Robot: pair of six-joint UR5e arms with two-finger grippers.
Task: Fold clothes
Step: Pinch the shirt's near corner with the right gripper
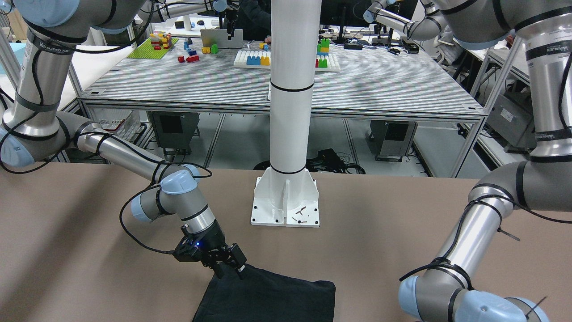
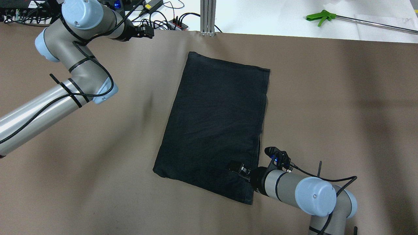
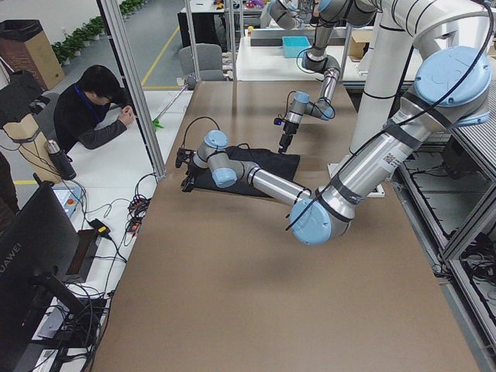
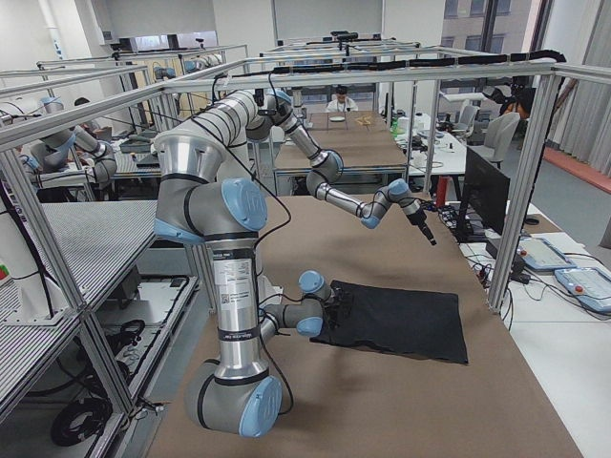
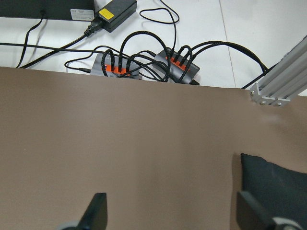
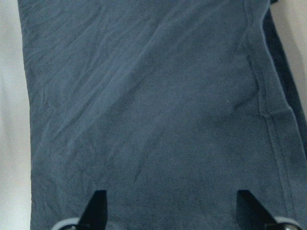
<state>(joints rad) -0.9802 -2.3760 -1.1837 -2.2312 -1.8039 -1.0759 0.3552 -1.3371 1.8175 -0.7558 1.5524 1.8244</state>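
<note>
The clothes are one black garment lying flat as a layered rectangle in the middle of the brown table. My right gripper is low over the garment's near right corner. In the right wrist view the right gripper is open, with only wrinkled black cloth and a hem between its fingers. My left gripper hovers at the table's far edge, left of the garment's far corner. The left wrist view shows the left gripper open over bare table, with the garment's corner beside its right finger.
Power strips with cables lie just past the table's far edge. An aluminium post stands there too. A green grabber tool rests on the white surface beyond. The white pedestal base is bolted between the arms. A person sits off the far side.
</note>
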